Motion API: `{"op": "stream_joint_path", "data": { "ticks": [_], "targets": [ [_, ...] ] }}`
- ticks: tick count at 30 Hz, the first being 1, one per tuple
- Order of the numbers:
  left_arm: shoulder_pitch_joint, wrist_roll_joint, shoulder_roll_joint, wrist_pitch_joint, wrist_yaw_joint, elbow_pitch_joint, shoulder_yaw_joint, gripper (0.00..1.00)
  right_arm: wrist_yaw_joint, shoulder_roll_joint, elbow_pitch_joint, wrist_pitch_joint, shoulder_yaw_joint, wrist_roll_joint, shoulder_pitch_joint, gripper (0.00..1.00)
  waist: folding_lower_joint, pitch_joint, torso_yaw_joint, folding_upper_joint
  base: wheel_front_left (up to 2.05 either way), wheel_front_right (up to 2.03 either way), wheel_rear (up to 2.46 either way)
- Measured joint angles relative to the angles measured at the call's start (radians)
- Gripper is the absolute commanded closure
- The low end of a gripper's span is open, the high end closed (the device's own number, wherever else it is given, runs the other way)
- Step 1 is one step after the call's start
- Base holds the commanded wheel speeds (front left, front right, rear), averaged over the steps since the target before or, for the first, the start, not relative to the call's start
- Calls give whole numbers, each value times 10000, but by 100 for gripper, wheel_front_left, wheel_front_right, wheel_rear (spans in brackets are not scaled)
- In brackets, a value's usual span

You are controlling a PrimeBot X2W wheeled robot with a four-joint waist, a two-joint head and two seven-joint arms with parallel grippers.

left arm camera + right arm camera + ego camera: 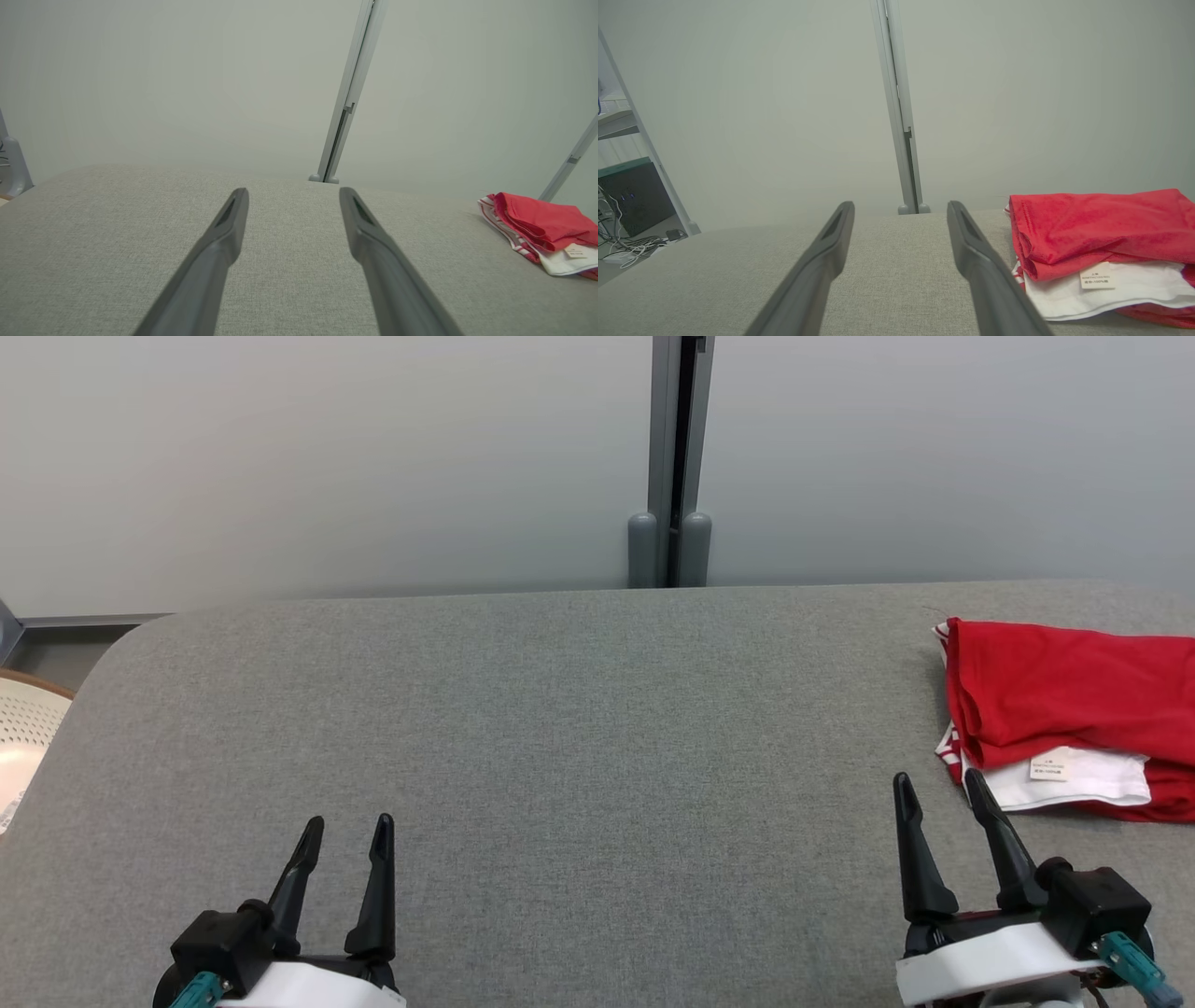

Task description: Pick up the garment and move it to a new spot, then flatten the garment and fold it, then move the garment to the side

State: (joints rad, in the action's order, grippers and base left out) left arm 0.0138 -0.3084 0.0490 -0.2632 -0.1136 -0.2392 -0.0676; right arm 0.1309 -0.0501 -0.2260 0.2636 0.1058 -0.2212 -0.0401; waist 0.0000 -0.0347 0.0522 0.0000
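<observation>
Just right of the released jaws of the right gripper (936,777) lay the folded red garment (1064,691), long axis sideways; the left gripper (349,820), also released, was well apart.

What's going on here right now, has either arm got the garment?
Neither arm holds anything. The red and white garment lies loosely folded on the grey table, toward the robot's right side. The right gripper is open just beside the garment's near corner, and the left gripper is open over bare table, well away from it. Nothing is between either pair of fingers.
</observation>
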Motion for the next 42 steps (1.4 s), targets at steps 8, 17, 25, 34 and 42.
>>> {"op": "stream_joint_path", "data": {
  "ticks": [8, 17, 25, 34, 42],
  "targets": [
    [-7, 0, 0, 0, -10, -29, 12, 0, 0, 0, -59, 0, 48, -40, -19, 0, 0, 15, 17, 0, 0, 0, 0],
    [279, -550, -75, 209, -6, -497, 12, 100, 0, 19, -476, -130, 21, -665, 393, 100, 0, 24, 0, 0, 0, 0, 0],
    [213, -1923, -73, 612, -8, -477, 203, 100, 0, -8, -464, -458, -125, -2203, 349, 100, 0, 47, -36, 0, 0, 0, 0],
    [87, -3302, -71, 1007, -10, -433, 397, 100, 0, -44, -449, -809, -318, -3724, 215, 100, 0, 73, -74, 0, 0, 0, 0],
    [-33, -4443, -67, 1313, -12, -384, 558, 100, 0, -65, -426, -1118, -476, -4953, 156, 100, 0, 96, -109, 0, 0, 0, 0]
  ]
}}
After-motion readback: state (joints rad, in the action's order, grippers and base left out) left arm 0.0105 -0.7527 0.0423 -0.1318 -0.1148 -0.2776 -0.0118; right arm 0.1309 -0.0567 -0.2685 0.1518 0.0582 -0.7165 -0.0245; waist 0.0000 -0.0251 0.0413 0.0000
